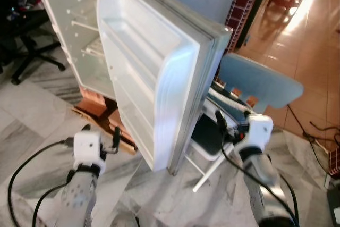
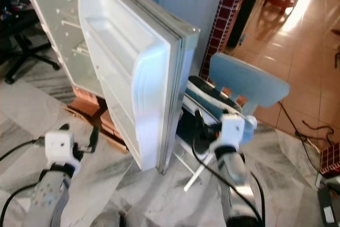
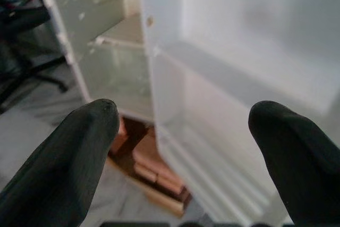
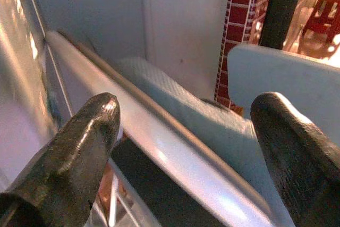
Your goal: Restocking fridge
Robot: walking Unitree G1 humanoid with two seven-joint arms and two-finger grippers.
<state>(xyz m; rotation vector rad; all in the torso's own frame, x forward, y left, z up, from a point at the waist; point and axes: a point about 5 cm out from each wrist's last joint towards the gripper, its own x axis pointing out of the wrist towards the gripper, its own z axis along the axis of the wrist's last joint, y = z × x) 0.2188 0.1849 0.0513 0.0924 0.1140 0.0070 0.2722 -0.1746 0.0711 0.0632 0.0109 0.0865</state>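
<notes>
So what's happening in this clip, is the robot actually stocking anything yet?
Not yet. The robot stands before a small white fridge whose white door with moulded shelves is swung wide open toward it. The left gripper is open and empty, pointed at the door's inner side and the fridge's interior racks. The right gripper is also open and empty, at the door's outer edge, beside a light blue folding chair. Nothing is being carried.
</notes>
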